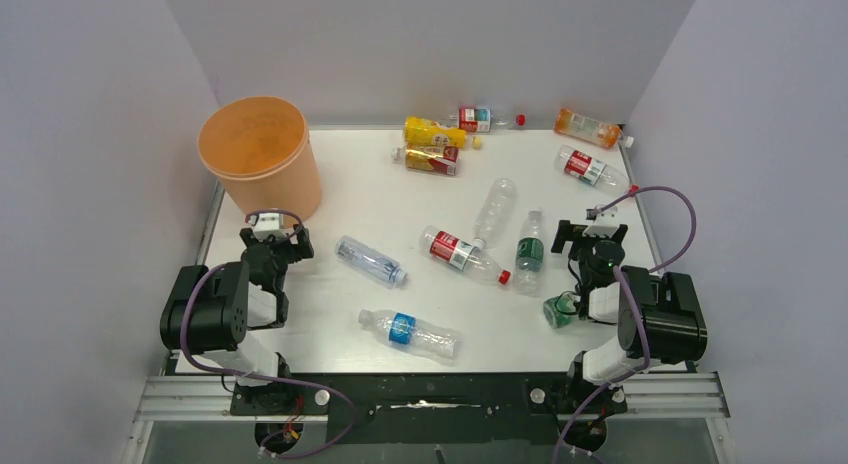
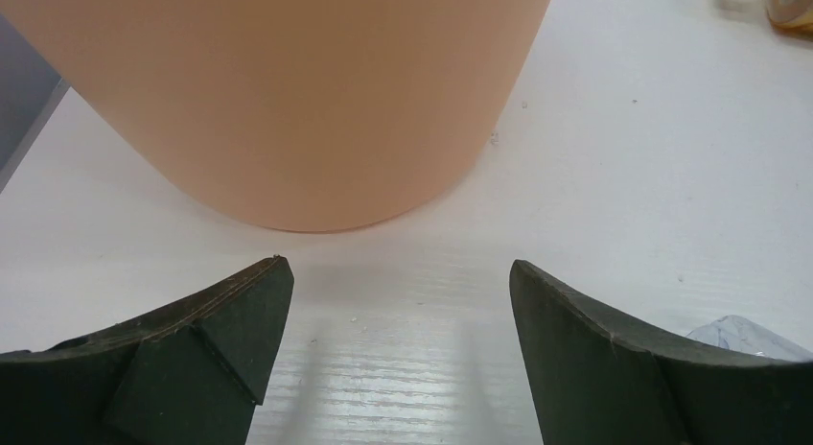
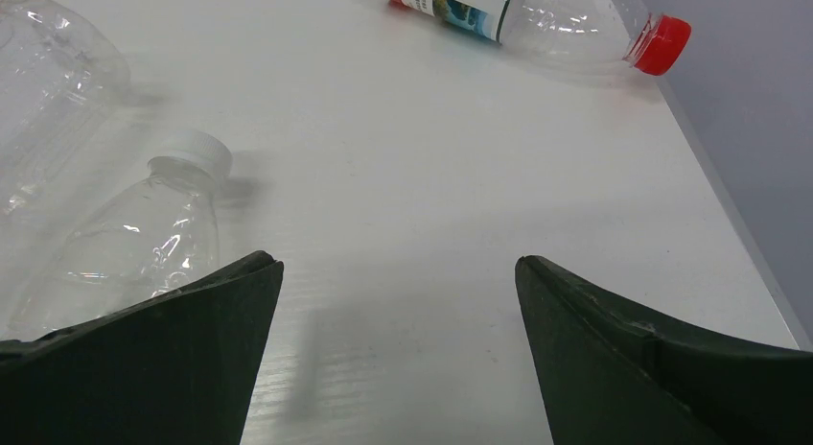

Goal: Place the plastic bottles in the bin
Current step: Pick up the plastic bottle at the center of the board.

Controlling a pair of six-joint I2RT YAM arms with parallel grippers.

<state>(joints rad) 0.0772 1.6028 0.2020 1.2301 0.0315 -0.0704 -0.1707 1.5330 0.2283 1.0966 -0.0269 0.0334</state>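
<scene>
The peach-orange bin (image 1: 255, 154) stands at the back left and fills the upper left of the left wrist view (image 2: 288, 90). Just in front of its base, my left gripper (image 1: 275, 234) (image 2: 398, 282) is open over bare table. Several plastic bottles lie scattered, among them a blue-label one (image 1: 408, 330), a red-label one (image 1: 463, 254) and a green-label one (image 1: 529, 251). My right gripper (image 1: 590, 232) (image 3: 398, 272) is open and empty, with the white-capped green-label bottle (image 3: 153, 244) just left of its left finger. A red-capped bottle (image 3: 537, 13) lies ahead of it.
More bottles lie along the back wall: yellow (image 1: 433, 133), orange (image 1: 587, 127) and a red-capped one (image 1: 485, 118). A crushed green bottle (image 1: 558, 309) sits beside the right arm's base. Grey walls close in the white table (image 1: 370, 199) on three sides.
</scene>
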